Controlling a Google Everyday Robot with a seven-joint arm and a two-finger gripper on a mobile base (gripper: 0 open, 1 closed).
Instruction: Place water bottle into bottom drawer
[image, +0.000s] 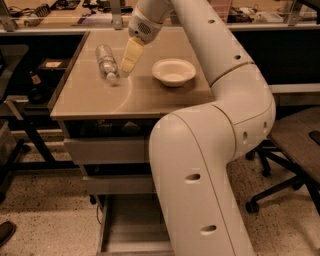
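Observation:
The water bottle (106, 61) lies on its side on the tan top of the cabinet (90, 100), at the left, with its cap towards the front. My gripper (125, 70) hangs down from the arm just right of the bottle's cap end, close to it and low over the cabinet top. It holds nothing that I can see. The bottom drawer (131, 225) is pulled out near the floor, and its grey floor shows left of my arm's base.
A white round bowl (173, 71) stands on the cabinet top, right of the gripper. Two shut grey drawers (107, 150) sit above the open one. My big white arm (200, 165) covers the cabinet's right side. An office chair (295, 145) stands at the right.

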